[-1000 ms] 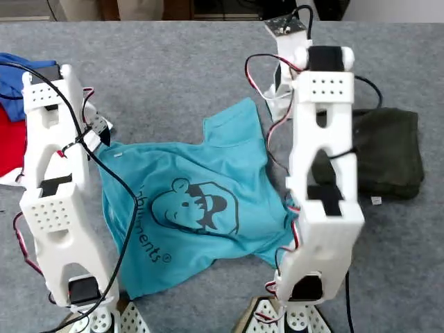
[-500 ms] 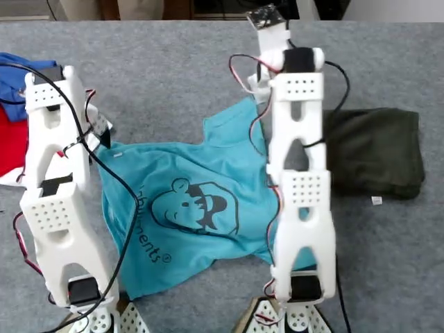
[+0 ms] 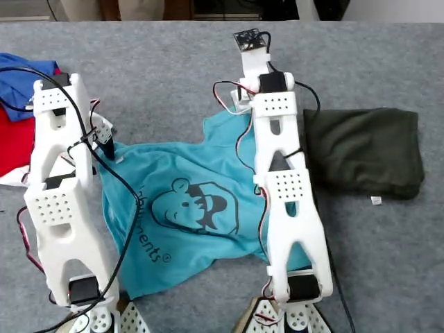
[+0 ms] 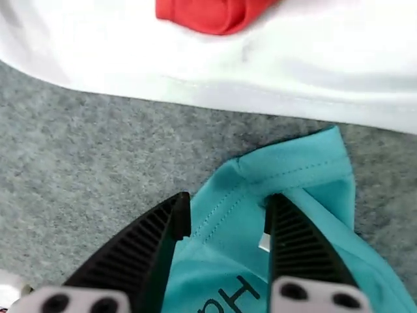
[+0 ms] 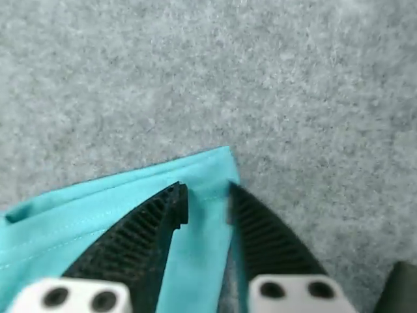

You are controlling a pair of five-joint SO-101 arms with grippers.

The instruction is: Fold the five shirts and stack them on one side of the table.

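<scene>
Now, closest to me, the left arm (image 3: 59, 208) and the right arm (image 3: 284, 201) stretch from the near edge of the grey desk (image 3: 388, 277) toward its far side. Between them and partly under them lies the teal shirt (image 3: 187, 208). It is spread open on the desk with its printed side up, somewhat crumpled, and not folded.

The left pincer (image 4: 227, 207) is low over the left corner of the teal shirt. Its two black fingers stand clearly apart, one on each side of a stitched hem corner. The cloth lies in the gap and the fingers are not pressed together on it.

A little farther away, the right pincer (image 5: 206, 194) is down at the far corner of the teal shirt, where the hem ends on the bare desk. Its fingers have just a narrow gap and a strip of the teal edge lies between them. I cannot tell if they already pinch the cloth, so I take it as slightly open.

To the right of the right arm, the dark green shirt (image 3: 368, 152) lies folded as a flat packet, just beside the arm.

On the far left of the desk, the red shirt (image 3: 14, 142) lies on a white shirt (image 4: 313, 59), and the blue shirt (image 3: 17, 76) is bunched behind them.
</scene>
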